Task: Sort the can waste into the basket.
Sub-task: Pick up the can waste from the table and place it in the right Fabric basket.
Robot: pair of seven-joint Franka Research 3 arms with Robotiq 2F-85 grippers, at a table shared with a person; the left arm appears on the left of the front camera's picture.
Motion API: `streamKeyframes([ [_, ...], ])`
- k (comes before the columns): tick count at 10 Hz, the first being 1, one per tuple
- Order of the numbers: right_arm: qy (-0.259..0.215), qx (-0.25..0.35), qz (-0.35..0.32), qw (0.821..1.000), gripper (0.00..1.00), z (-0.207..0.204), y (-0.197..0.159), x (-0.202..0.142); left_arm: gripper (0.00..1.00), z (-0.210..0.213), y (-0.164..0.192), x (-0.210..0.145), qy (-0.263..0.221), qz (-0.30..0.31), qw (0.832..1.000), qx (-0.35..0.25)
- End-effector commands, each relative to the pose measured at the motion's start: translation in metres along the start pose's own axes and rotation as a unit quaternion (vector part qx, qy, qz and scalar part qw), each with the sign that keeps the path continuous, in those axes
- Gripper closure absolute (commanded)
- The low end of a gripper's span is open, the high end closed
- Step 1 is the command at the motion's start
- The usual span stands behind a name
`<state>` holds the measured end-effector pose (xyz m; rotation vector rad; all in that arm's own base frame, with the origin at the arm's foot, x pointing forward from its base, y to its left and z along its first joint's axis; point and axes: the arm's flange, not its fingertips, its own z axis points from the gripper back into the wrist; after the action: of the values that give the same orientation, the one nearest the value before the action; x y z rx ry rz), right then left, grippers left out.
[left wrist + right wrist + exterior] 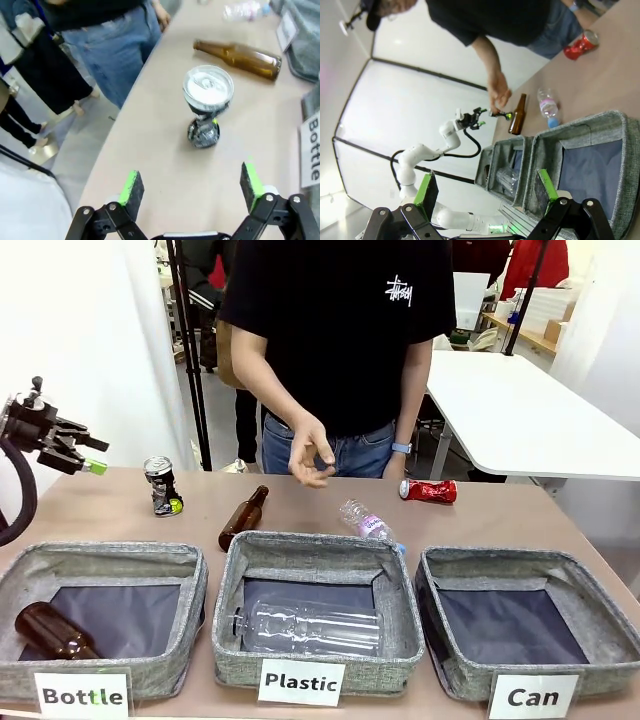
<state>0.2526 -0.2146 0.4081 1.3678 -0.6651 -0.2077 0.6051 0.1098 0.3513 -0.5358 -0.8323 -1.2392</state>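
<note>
A crushed dark can (160,485) with a silver top stands upright at the far left of the table; the left wrist view shows the same can (206,100) ahead of the fingers. My left gripper (92,456) hovers open to its left, above the table edge, jaws wide (191,184) with nothing between them. A shiny red can (428,490) lies on its side at the far right, also seen as the red can (580,45). The grey "Can" basket (500,558) at front right holds nothing. My right gripper (485,189) is open off to the right of that basket (580,125).
A brown bottle (243,518) and a clear plastic bottle (368,523) lie mid-table. The "Plastic" bin (400,580) holds a clear bottle, the "Bottle" bin (190,575) a brown one. A person's hand (310,455) hangs over the far edge.
</note>
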Motion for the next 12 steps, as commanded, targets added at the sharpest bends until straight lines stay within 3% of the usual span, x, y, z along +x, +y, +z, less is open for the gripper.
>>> streamKeyframes([
  [1, -0.010, 0.010, 0.013, 1.000, 0.00, -0.001, 0.000, 0.003, 0.00, -0.038, 0.003, -0.007, 0.038, -0.029, 0.999, -0.021],
  [5, -0.010, 0.010, 0.013, 1.000, 0.00, -0.001, 0.000, 0.003, 0.00, -0.076, 0.017, -0.024, 0.005, -0.006, 1.000, -0.017],
  [12, -0.010, 0.010, 0.013, 1.000, 0.00, -0.001, 0.000, 0.003, 0.00, -0.116, 0.039, -0.018, -0.017, 0.016, 0.997, -0.071],
])
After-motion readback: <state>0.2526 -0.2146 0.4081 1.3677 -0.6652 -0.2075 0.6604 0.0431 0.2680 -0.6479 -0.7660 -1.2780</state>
